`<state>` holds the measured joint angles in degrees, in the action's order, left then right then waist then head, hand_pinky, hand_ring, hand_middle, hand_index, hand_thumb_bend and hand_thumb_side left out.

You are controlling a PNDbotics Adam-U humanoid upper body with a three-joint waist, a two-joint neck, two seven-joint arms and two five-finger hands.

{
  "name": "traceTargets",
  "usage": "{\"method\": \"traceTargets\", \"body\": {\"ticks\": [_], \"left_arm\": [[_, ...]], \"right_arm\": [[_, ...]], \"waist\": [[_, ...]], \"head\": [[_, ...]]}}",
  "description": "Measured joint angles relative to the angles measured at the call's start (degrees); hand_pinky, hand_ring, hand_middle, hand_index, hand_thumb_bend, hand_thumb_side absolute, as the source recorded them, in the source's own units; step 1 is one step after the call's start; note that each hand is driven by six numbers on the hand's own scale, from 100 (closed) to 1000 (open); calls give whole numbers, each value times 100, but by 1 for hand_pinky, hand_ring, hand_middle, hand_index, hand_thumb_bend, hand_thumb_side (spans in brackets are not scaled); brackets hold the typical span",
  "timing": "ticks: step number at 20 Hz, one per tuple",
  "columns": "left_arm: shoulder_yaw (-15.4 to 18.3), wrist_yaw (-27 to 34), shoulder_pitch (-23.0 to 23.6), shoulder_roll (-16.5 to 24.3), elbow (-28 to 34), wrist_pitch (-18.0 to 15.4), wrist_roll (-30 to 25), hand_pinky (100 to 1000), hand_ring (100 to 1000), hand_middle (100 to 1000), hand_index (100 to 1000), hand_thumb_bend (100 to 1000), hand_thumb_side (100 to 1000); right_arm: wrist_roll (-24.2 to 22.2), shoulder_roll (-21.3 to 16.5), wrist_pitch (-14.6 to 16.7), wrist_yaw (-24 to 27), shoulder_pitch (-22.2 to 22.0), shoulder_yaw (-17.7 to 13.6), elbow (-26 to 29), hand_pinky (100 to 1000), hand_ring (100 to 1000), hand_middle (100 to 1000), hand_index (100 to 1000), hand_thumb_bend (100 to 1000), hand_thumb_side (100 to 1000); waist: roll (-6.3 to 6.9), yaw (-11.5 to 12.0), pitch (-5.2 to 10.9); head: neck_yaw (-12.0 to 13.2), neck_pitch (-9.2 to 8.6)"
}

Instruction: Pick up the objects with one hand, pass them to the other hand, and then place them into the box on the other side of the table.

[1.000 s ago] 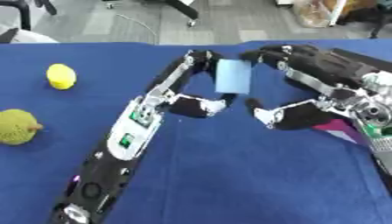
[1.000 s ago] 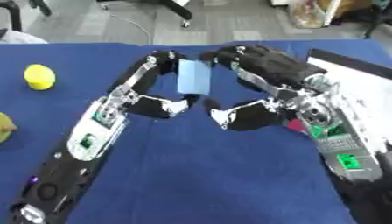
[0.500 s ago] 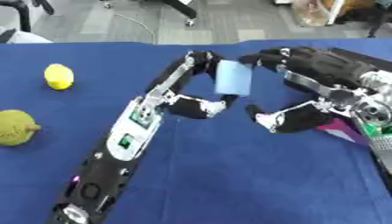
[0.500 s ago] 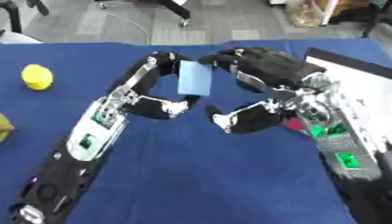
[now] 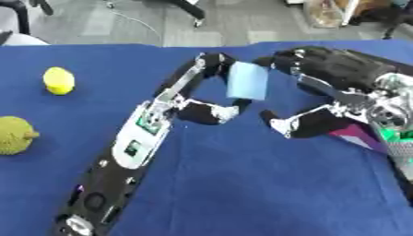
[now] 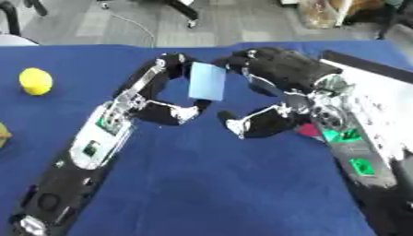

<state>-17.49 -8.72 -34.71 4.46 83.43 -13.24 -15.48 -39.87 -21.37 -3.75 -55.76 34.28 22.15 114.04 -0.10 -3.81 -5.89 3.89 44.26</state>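
Observation:
A light blue flat block (image 5: 247, 80) hangs upright above the blue table. My left hand (image 5: 211, 110) comes in from the lower left and is shut on it, with fingers curled over the block's upper left edge and the thumb just under its bottom. My right hand (image 5: 322, 69) reaches in from the right. Its fingers (image 5: 273, 62) sit at the block's upper right corner, and its thumb (image 5: 280, 126) is spread wide below and apart from the block. A yellow lemon-like object (image 5: 58, 80) and a green bumpy object (image 5: 14, 134) lie at the far left.
A white box (image 6: 379, 99) stands at the right edge of the table, behind my right arm. Something magenta (image 5: 355, 137) shows under the right wrist. The blue cloth (image 5: 242, 184) covers the table; floor and chair legs lie past its far edge.
The right thumb has dropped slightly. The block and both hands otherwise stay where they were.

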Motion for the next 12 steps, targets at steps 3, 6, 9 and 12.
{"method": "traceTargets", "body": {"ticks": [3, 6, 9, 12], "left_arm": [[-5, -45, -18, 0, 7, -58, 29, 692, 475, 451, 498, 100, 100], [-55, -104, -60, -5, 40, -122, 9, 692, 475, 451, 499, 100, 100], [-72, -121, -62, -5, 45, -149, -6, 692, 475, 451, 499, 100, 100], [-72, -128, -69, -5, 47, -167, -6, 692, 475, 452, 499, 100, 100]], "right_arm": [[126, 27, -60, -61, 7, 20, -38, 920, 904, 769, 921, 190, 426], [223, 49, -115, -94, 66, 58, -76, 917, 904, 766, 920, 175, 408], [282, 51, -151, -98, 74, 88, -108, 904, 899, 756, 913, 142, 408], [362, 58, -195, -99, 74, 95, -110, 903, 897, 753, 910, 143, 404]], "waist": [[0, 0, -12], [0, 6, -24], [-2, 17, -25], [-12, 27, -28]], "head": [[-6, 0], [-24, 0], [-50, 0], [-62, 0]]}}
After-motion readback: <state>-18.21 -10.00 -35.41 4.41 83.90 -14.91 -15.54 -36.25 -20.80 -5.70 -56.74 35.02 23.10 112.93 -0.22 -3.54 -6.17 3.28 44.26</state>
